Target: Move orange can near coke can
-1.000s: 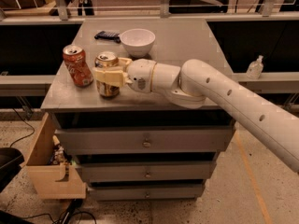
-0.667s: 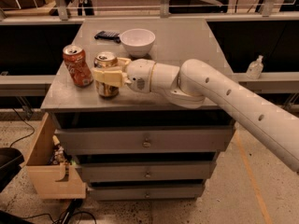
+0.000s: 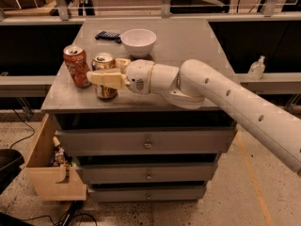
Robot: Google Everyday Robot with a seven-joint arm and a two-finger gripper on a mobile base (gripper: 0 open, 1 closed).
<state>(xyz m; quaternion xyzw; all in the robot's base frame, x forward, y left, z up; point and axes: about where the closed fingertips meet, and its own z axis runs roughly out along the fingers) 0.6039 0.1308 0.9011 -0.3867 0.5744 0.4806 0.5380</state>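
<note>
The orange can (image 3: 104, 60), golden-tan with a silver top, stands upright on the grey table (image 3: 197, 36) near its front left corner. The coke can (image 3: 76, 66), red-orange with white markings, stands just to its left with a small gap between them. My gripper (image 3: 101, 73) reaches in from the right with its cream fingers (image 3: 107, 78) open around the middle of the orange can, one in front and one behind. The can's base rests on the table.
A white bowl (image 3: 138, 41) and a dark flat object (image 3: 108, 35) lie behind the cans. A wooden drawer (image 3: 47, 173) hangs open at the lower left. A sanitizer bottle (image 3: 256, 68) stands on the ledge at right.
</note>
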